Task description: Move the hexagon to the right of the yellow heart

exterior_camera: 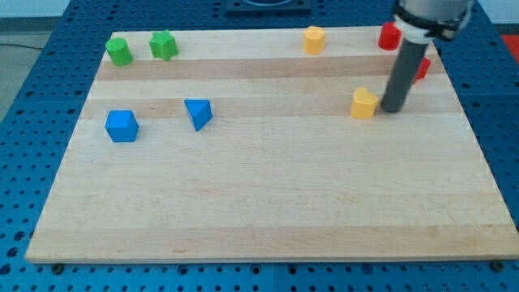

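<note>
A yellow hexagon-like block point(315, 38) sits near the view's top edge of the wooden board point(259, 203), right of centre. A second yellow block, which looks like the heart point(364, 103), lies lower and further right. My tip point(392, 109) rests on the board just right of this yellow heart, very close to it or touching it. The rod rises up and right from the tip. The hexagon is up and to the left of the tip, well apart from it.
A red block point(390, 36) sits at the top right, and another red block point(422, 68) is partly hidden behind the rod. A green rounded block point(118, 51) and a green star point(163, 45) are at the top left. A blue cube point(122, 126) and a blue triangle point(198, 113) are at the left.
</note>
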Robot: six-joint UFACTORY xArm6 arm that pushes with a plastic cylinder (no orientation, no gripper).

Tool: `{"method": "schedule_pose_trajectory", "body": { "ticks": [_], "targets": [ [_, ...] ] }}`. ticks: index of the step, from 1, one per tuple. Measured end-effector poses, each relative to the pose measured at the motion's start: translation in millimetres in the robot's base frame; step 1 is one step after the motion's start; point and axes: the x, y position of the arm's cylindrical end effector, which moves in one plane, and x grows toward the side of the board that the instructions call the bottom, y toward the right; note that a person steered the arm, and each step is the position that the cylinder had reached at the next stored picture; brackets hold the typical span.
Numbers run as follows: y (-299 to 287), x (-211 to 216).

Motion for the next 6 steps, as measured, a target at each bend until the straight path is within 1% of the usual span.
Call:
{"method": "schedule_pose_trajectory", "body": {
  "ticks": [1, 2, 3, 4, 5, 6],
  "targets": [
    [-70.4, 0.2],
    [-114.9, 0.2],
    [-135.2, -0.2],
    [-89.5, -41.8],
    [-43.5, -118.1],
    [-30.2, -188.9]
  ]
}}
